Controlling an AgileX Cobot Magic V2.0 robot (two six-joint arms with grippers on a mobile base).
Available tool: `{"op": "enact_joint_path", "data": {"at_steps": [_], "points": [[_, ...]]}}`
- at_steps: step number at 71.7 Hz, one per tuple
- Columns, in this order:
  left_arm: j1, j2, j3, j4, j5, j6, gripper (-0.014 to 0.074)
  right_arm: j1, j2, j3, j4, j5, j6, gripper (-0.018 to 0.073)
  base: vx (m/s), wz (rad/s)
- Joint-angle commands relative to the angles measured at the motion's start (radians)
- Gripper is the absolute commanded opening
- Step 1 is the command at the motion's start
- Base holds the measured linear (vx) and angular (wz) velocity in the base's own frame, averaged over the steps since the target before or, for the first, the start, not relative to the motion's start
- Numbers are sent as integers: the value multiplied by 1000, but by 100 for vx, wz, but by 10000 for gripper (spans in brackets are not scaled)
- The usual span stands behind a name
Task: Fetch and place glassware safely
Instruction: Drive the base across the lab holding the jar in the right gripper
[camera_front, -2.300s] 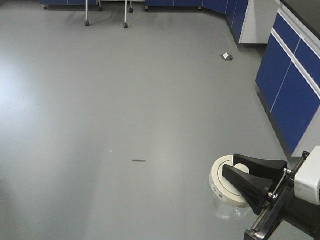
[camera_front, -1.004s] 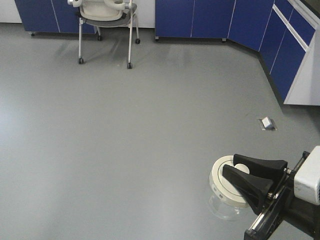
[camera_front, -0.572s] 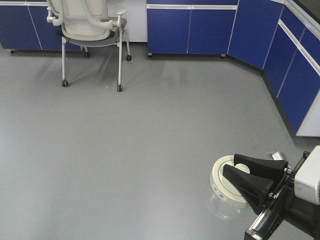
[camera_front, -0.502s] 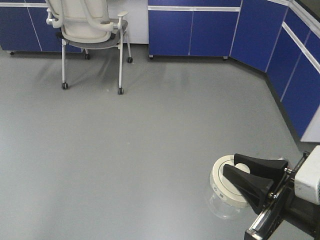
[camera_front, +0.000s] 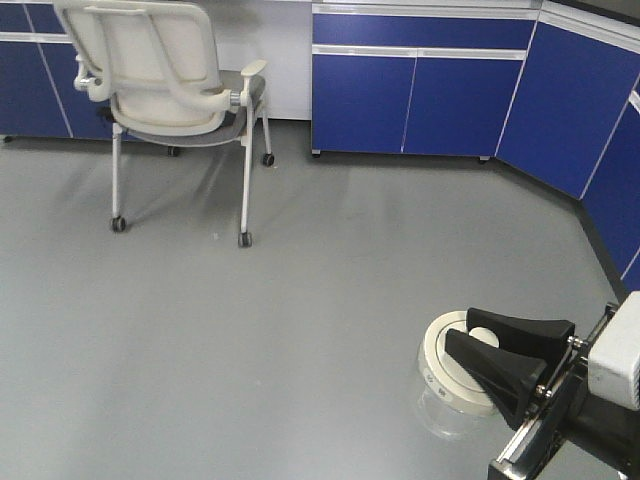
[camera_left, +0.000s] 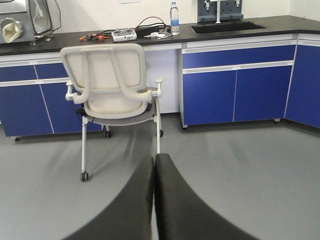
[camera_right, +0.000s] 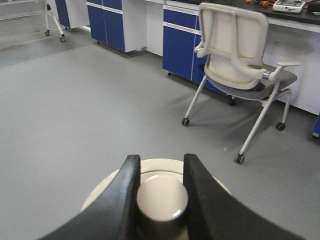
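Carry phase: right end effector (camera_right: 161, 161) clamps the jar (camera_front: 441, 364) by its knob, lower right; left end effector (camera_left: 154, 167) closed, empty. Next, a gentle set-down.

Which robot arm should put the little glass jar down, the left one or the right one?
Right. The right gripper has its fingers clamped on the knob of the jar. The left gripper is shut and empty, so it would likely need a handover.

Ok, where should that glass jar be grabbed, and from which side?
Take the glass jar by the knob on its lid, coming in nearly level from the side. The knob is narrow and stands up; the rest is wide and squat. The right gripper holds it so, jaws either side.
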Motion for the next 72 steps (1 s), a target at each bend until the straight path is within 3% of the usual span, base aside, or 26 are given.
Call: {"op": "enact_joint_path", "data": {"at_steps": [1,22,72], "points": [[-5,10,-27,-8,-73,-2,-7,1,-9,-33,36,-51,-8,-3,59,-9],[-5,10,-27,-8,-73,-2,-7,1,-6,-33,36,-49,-8,-3,56,-37],[-5,10,-27,-8,-73,-2,-7,1,-6,-33,36,-52,-8,-3,43,-77]]}}
